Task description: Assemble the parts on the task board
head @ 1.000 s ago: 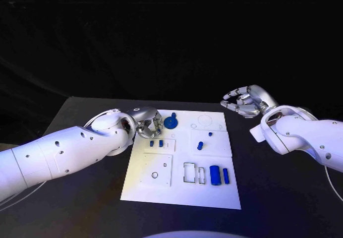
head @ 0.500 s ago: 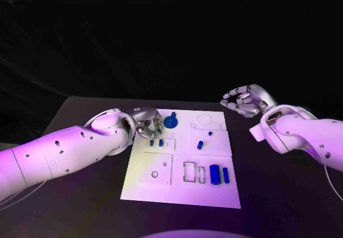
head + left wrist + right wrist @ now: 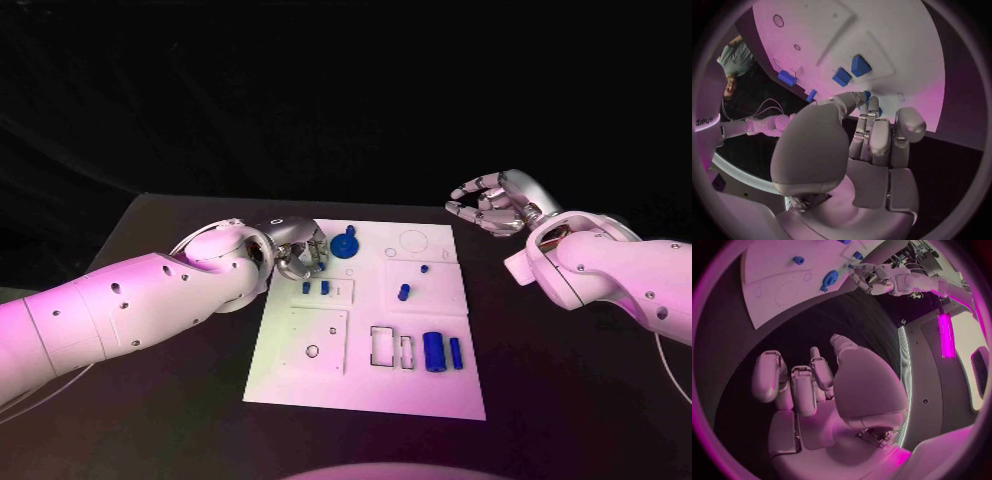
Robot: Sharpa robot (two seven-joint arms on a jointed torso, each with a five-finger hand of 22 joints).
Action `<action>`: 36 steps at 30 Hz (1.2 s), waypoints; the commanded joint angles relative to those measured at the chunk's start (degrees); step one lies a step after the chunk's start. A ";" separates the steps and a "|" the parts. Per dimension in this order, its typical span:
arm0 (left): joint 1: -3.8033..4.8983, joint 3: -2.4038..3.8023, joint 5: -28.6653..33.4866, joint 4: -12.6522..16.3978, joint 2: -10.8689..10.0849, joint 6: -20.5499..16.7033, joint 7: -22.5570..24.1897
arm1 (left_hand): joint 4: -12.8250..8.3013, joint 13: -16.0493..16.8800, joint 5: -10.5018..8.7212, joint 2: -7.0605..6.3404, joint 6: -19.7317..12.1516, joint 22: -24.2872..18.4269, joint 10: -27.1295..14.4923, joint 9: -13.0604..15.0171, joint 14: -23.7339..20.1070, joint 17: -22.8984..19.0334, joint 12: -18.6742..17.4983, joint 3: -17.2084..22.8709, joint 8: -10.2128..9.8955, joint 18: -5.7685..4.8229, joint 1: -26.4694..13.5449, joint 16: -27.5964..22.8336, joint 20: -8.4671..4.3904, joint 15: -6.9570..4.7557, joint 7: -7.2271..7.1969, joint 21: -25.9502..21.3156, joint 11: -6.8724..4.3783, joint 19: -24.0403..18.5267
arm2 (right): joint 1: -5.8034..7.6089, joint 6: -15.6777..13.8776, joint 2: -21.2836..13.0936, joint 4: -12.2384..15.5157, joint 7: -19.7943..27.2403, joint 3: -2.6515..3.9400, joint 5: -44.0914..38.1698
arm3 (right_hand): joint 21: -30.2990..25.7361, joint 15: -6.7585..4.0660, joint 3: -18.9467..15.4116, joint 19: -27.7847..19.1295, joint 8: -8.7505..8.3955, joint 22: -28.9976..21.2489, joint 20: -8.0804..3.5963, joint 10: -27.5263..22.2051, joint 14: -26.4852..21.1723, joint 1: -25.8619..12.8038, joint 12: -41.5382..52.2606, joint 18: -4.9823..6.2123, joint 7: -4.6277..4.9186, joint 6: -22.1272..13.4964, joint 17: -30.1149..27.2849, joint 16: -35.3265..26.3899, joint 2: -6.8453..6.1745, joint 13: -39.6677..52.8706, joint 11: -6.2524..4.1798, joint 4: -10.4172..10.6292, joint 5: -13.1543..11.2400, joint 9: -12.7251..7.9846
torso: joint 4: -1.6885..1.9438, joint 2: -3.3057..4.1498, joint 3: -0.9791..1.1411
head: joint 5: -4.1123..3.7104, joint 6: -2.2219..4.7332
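While fingers (image 3: 869,107) hide it, left hand's (image 3: 296,247) grasp stays unclear.

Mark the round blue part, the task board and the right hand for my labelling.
round blue part (image 3: 345,244), head view, its disc.
task board (image 3: 368,390), head view, bare near edge.
right hand (image 3: 495,203), head view, palm.

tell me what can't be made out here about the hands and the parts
- Whether the left hand holds a part: in the head view its fingers curl toward a small blue piece, hiding any contact; in the left wrist view its fingertips cover a blue piece.
- The small blue parts on the task board: too small to tell shape.
- The right hand holds nothing.
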 commanded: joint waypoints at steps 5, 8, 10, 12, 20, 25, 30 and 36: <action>-0.05 -0.08 0.24 -0.09 0.16 1.26 -0.73 | -0.22 0.01 -0.23 0.09 0.37 -0.15 0.54 -0.01 0.04 -0.17 -0.28 -0.05 -0.21 -0.50 -0.52 0.02 -0.20 0.00 0.16 0.02 0.05 0.09 | -0.07 0.14 0.07 -0.01 0.48 0.00 -0.30 | -0.37 -0.40 0.17 -0.12 0.30 2.86 -0.10 -0.11 2.91 -0.18 0.05 0.76 -0.26 0.25 2.28 -0.34 0.08 0.06 -0.09 0.01 0.39 -0.05 | 0.00 0.02 -0.04 | 0.06 0.07; -0.05 -0.08 0.24 -0.19 0.19 1.11 -0.70 | -0.32 -0.08 -0.28 0.07 0.09 -0.38 0.37 -0.13 -0.05 -0.34 -0.96 -0.03 -0.61 -0.47 -0.74 -0.04 -0.17 0.08 0.27 -0.13 0.17 -0.10 | -0.08 0.15 0.08 -0.02 0.48 0.00 -0.30 | -0.37 -0.40 0.17 -0.12 0.30 2.86 -0.10 -0.11 2.91 -0.18 0.05 0.76 -0.26 0.25 2.28 -0.34 0.08 0.06 -0.09 0.01 0.39 -0.05 | 0.01 -0.02 0.01 | 0.08 0.07; -0.05 -0.08 0.25 -0.23 0.20 0.93 -0.65 | -0.44 -0.34 -0.25 -0.03 -0.61 -0.78 -0.32 -0.40 -0.24 -0.79 -2.11 0.14 -1.34 -0.42 -0.99 -0.17 -0.03 0.34 0.60 -0.38 0.52 -0.37 | -0.08 0.17 0.09 -0.03 0.47 0.00 -0.30 | -0.37 -0.40 0.17 -0.12 0.30 2.86 -0.10 -0.11 2.91 -0.18 0.05 0.76 -0.26 0.25 2.28 -0.34 0.08 0.06 -0.09 0.01 0.39 -0.05 | 0.01 -0.03 0.02 | 0.09 0.07; -0.05 -0.08 0.29 -0.26 0.20 0.68 -0.60 | -0.57 -0.70 -0.18 -0.37 -2.01 -1.46 -1.54 -0.90 -0.54 -1.48 -3.83 0.48 -2.61 -0.33 -1.36 -0.36 0.35 0.84 1.15 -0.80 1.15 -0.82 | -0.09 0.18 0.10 -0.03 0.48 0.00 -0.30 | -0.37 -0.40 0.17 -0.12 0.30 2.86 -0.10 -0.11 2.91 -0.18 0.05 0.76 -0.26 0.25 2.28 -0.34 0.08 0.06 -0.09 0.01 0.39 -0.05 | 0.01 -0.03 0.02 | 0.09 0.07; -0.05 -0.08 0.36 -0.21 0.07 -0.41 -0.68 | -0.88 -0.77 -0.16 -1.20 -4.12 -3.74 -2.73 -1.76 -1.50 -3.70 -5.94 0.65 -4.59 0.17 -1.94 -1.04 0.85 1.44 1.74 -2.19 1.81 -2.09 | -0.10 0.19 0.09 -0.07 0.48 0.00 -0.30 | -0.60 -0.42 0.32 -0.19 0.34 2.75 -0.13 -0.15 2.90 -0.20 -0.05 0.80 -0.27 0.22 2.19 -0.41 0.03 -0.07 -0.10 0.00 0.40 -0.06 | -0.04 0.01 -0.04 | 0.04 0.31; -0.06 -0.08 0.36 -0.11 -0.03 -0.93 -0.70 | -1.07 -0.74 -0.11 -1.43 -5.33 -4.42 -3.63 -2.21 -1.91 -4.53 -6.76 0.54 -5.60 0.32 -2.14 -1.27 0.97 1.60 1.90 -2.65 2.01 -2.53 | -0.13 0.20 0.08 -0.10 0.39 0.00 -0.30 | -0.72 -0.43 0.37 -0.24 0.33 2.68 -0.14 -0.55 2.85 -0.14 -0.51 0.82 -0.27 0.16 1.97 -0.51 -0.04 -0.57 -0.11 -0.06 0.41 -0.08 | -0.02 0.04 -0.06 | -0.03 0.36; -0.12 -0.08 0.37 0.15 -0.30 -1.45 -0.68 | -1.10 -0.72 -0.10 -1.54 -5.66 -4.71 -3.94 -2.35 -2.04 -4.80 -7.03 0.39 -5.91 0.37 -2.31 -1.33 0.99 1.68 2.00 -2.83 2.10 -2.68 | -0.16 0.62 0.06 -0.18 0.12 0.00 -0.41 | -1.13 -0.46 0.96 -0.32 0.39 2.49 -0.18 -2.93 2.78 0.16 -3.42 0.87 -0.27 -0.05 1.64 -0.76 -0.37 -3.51 -0.14 -0.21 0.45 -0.13 | -0.01 0.04 -0.08 | -0.07 0.37; -0.54 -0.03 0.50 0.78 -1.22 -2.41 -0.47 | -1.20 -0.71 -0.01 -1.50 -5.75 -5.27 -4.24 -2.43 -2.24 -5.36 -7.23 0.38 -6.05 0.49 -2.26 -1.50 0.98 1.75 2.07 -3.16 2.20 -2.95 | -0.20 4.25 0.01 -0.35 -1.47 0.00 -3.48 | -5.28 -0.82 4.62 -2.16 0.90 0.24 -0.51 -18.47 1.58 2.70 -26.68 1.64 -0.46 0.52 -2.48 -3.25 -1.61 -25.43 -0.50 -1.20 -0.07 -0.18 | -0.08 0.05 -0.12 | -0.28 0.47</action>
